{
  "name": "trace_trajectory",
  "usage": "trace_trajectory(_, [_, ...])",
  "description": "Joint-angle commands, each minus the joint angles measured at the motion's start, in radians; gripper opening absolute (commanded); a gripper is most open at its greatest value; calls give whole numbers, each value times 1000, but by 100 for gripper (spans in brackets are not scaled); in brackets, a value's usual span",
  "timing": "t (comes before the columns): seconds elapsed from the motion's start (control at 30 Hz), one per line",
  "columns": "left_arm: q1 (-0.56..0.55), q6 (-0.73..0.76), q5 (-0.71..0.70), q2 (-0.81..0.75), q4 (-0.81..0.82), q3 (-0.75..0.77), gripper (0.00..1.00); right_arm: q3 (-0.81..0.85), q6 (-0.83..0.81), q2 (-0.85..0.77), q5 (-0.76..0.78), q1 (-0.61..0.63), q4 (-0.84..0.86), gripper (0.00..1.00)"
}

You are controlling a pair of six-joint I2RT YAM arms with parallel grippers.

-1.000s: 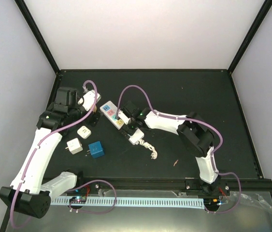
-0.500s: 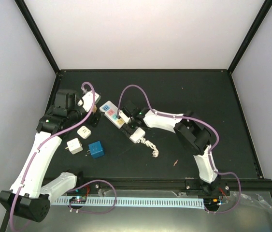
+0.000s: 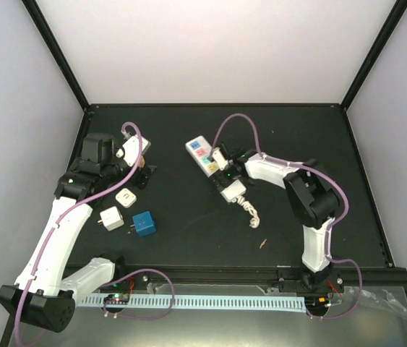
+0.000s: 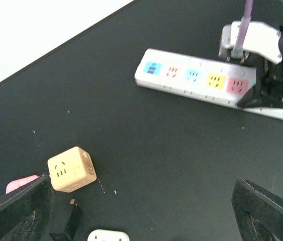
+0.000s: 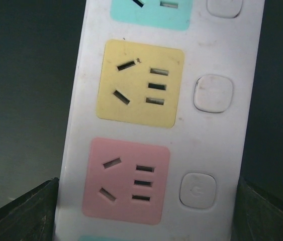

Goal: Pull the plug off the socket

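Observation:
The socket (image 3: 204,155), a long white power strip with blue, pink, cyan and yellow outlet faces, lies slanted at mid-table. It also shows in the left wrist view (image 4: 191,78) and fills the right wrist view (image 5: 206,130). Every outlet face I see is empty. My right gripper (image 3: 225,172) is shut on the strip's cord end, with a finger (image 5: 20,216) at each long side. My left gripper (image 3: 142,173) is wide open and apart from the strip. A tan cube plug (image 4: 72,169) lies on the table by its left finger (image 4: 15,211).
The strip's bundled white cord (image 3: 249,212) trails toward the front. Two white cube adapters (image 3: 125,197) (image 3: 112,218) and a blue cube (image 3: 144,223) lie front left. A black piece with a metal prong (image 4: 67,221) and a pink item (image 4: 20,183) lie by the tan cube.
My right gripper has carried the power strip to the right and a little back, away from the left gripper. The left gripper has stayed roughly in place.

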Motion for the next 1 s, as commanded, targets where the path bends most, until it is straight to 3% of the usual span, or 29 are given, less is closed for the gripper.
trace_trajectory(0.0, [6, -12, 24, 13, 32, 1, 99, -47, -26, -46, -5, -119, -53, 68])
trace_trajectory(0.63, [9, -28, 47, 62, 50, 18, 99, -107, -103, -140, 35, -493, -229, 70])
trace_trajectory(0.83, [20, -51, 72, 120, 32, 51, 99, -143, -105, -183, 33, -541, -242, 79])
trace_trajectory(0.97, [78, -58, 148, 173, -1, 94, 99, -138, -102, -226, 0, -559, -243, 95])
